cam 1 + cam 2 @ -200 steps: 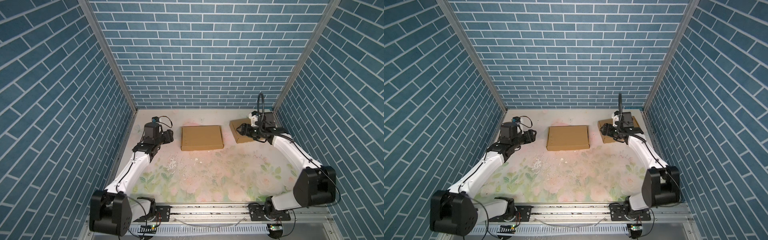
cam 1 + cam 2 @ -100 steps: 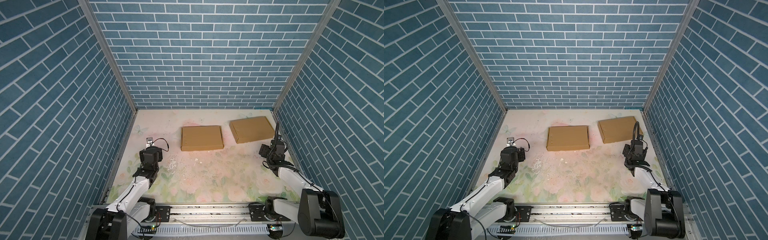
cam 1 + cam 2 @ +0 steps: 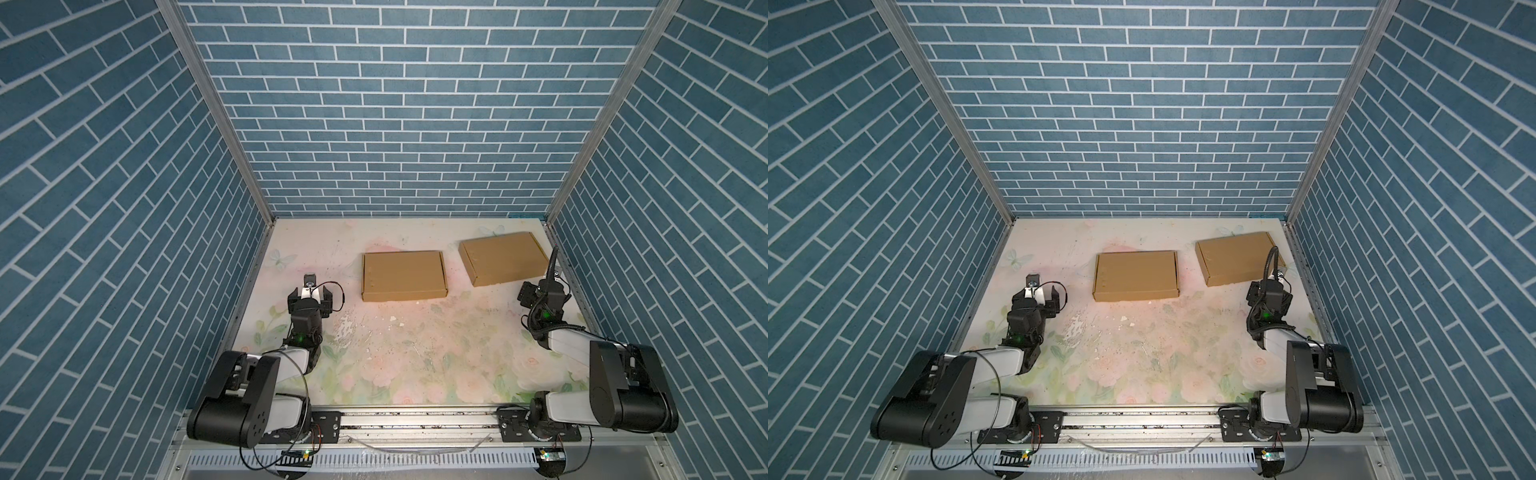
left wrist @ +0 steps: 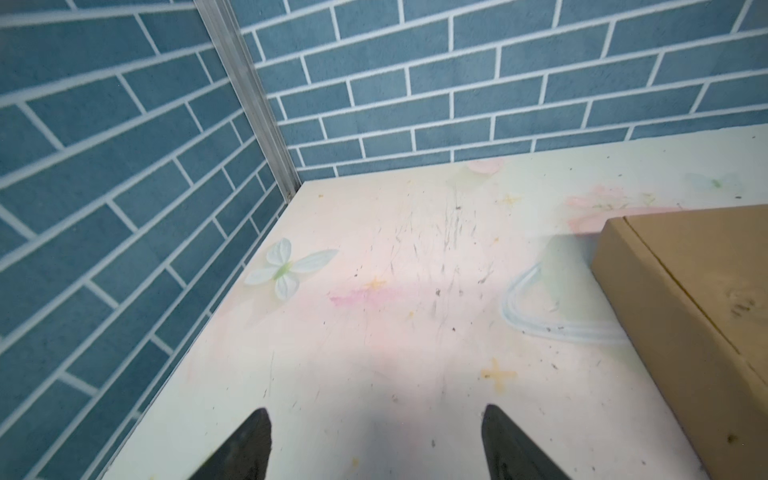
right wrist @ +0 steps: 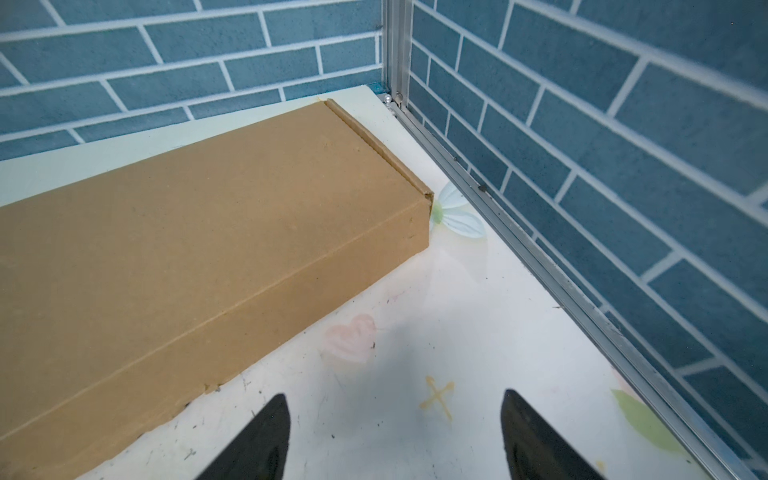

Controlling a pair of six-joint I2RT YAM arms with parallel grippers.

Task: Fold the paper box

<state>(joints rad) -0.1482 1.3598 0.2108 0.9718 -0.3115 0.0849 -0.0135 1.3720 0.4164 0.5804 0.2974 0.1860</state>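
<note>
One shut box (image 3: 402, 275) lay at twelve o'clock, a second box (image 3: 502, 258) at two; left claw (image 4: 376, 415) and right claw (image 5: 395, 395) both gaped wide, empty.

The middle box (image 3: 402, 275) lies on the table (image 3: 415, 353), with the second box (image 3: 503, 258) to its right and slightly behind. The second box seems apart from the right wall (image 3: 665, 249).

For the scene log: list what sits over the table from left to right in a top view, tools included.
left tool → centre cardboard box → right cardboard box → right tool
</note>
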